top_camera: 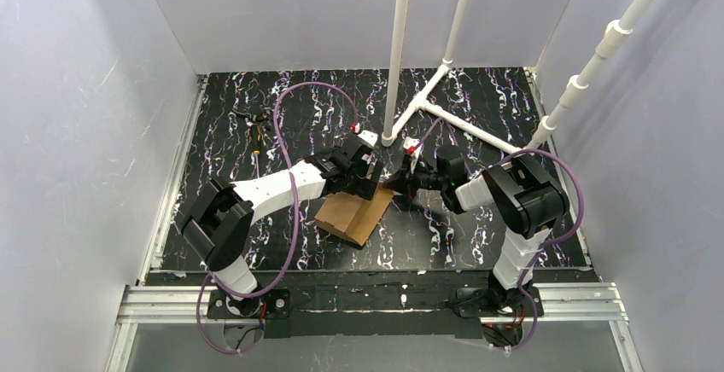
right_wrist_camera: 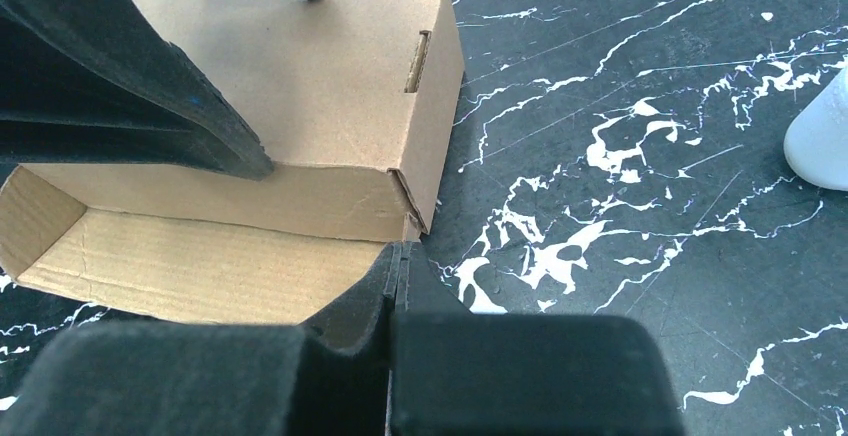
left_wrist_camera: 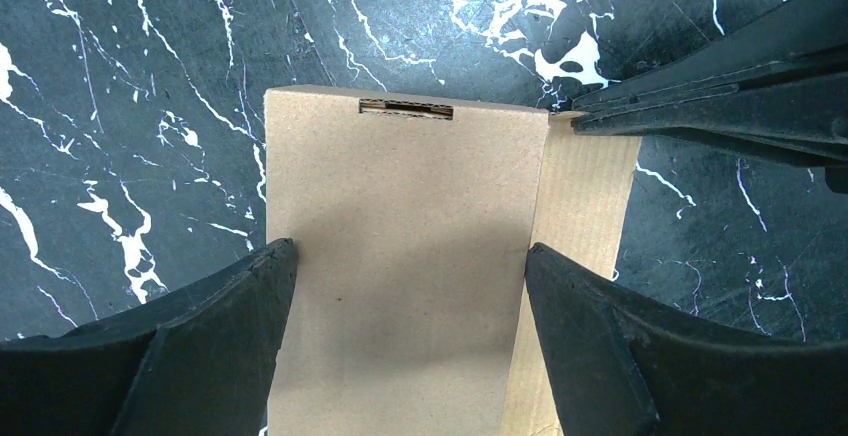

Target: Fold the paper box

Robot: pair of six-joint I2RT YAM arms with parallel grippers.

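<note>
Currently: the paper box [top_camera: 354,214] lies on the table [top_camera: 418,240] between the two arms, part-folded. Its top panel is down, with the slit [left_wrist_camera: 405,108] toward the far end. One long side flap [right_wrist_camera: 200,266] lies open and flat on the table.

Left hand [left_wrist_camera: 410,251] stands wide, astride the top panel, with a fingertip [right_wrist_camera: 225,141] at each long edge. My reading is that it pins the panel so the body cannot spring up or slide (whether it squeezes the sides, I cannot tell).

Right hand [right_wrist_camera: 398,266] is closed on nothing, its narrow tip at the box corner where the open flap begins. Closed fingers make a thin blade, likely for getting under that flap and lifting it.

Step judged: closing the side flap.
</note>
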